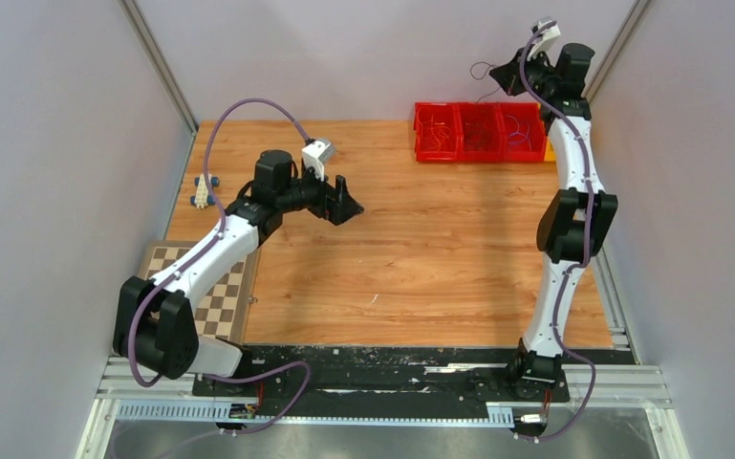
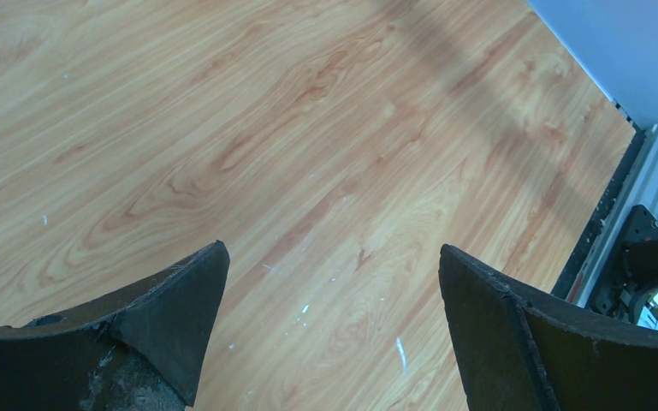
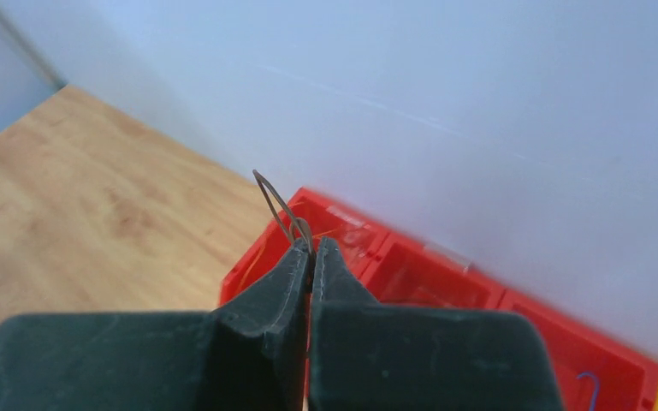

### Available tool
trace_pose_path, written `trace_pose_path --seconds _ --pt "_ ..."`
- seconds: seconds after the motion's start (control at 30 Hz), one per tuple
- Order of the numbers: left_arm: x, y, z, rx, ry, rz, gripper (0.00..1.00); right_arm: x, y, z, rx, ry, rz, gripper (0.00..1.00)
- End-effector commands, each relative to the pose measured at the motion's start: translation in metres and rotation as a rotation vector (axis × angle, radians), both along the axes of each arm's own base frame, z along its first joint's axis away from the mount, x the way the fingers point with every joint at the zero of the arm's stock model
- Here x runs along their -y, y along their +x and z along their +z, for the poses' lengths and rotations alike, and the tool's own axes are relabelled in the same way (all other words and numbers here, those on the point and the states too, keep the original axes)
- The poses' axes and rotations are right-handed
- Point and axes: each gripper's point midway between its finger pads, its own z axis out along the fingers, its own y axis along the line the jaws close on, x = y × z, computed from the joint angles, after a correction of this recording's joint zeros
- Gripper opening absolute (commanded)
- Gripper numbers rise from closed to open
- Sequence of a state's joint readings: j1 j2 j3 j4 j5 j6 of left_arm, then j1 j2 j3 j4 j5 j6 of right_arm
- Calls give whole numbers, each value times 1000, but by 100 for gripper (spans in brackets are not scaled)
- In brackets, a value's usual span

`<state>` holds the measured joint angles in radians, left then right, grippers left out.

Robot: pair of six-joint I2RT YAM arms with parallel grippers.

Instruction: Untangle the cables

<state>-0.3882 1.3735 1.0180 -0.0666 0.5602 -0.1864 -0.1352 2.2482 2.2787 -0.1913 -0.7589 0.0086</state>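
Note:
My right gripper (image 1: 503,76) is raised high at the back right, above the red bins (image 1: 478,132). It is shut on a hair-thin dark wire (image 1: 483,69) that loops out past the fingertips. In the right wrist view the gripper (image 3: 314,244) pinches this dark wire (image 3: 274,201), whose loop sticks up above the jaws. More thin wires lie in the red bins (image 3: 411,274), among them an orange one (image 3: 257,257) and a blue one (image 3: 586,385). My left gripper (image 1: 349,206) is open and empty over the table's middle left; it also shows in the left wrist view (image 2: 329,248) above bare wood.
A yellow bin (image 1: 550,148) adjoins the red bins on the right. A chessboard (image 1: 205,287) lies at the table's near left edge. A small blue and white object (image 1: 203,188) lies at the left edge. Grey walls enclose the table.

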Motion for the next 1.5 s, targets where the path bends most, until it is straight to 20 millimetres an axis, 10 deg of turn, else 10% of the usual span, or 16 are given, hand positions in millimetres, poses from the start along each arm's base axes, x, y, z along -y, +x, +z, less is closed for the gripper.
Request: trace_pose_path --seconds 0.0,0.6,0.93,1.17,1.47 --pt "-4 13 10 -3 4 29 100 21 40 30 215 14 -122 0" --pt "-16 27 -7 -65 53 61 100 51 64 -149 -5 -135 -197 0" --pt "-18 26 -8 -81 55 68 100 40 61 -200 -82 -287 -170 1" --pt "-23 22 -8 -76 70 81 100 36 64 -199 -78 -325 -189 28" --pt "-30 22 -3 -48 89 104 100 29 53 -123 14 -284 -182 56"
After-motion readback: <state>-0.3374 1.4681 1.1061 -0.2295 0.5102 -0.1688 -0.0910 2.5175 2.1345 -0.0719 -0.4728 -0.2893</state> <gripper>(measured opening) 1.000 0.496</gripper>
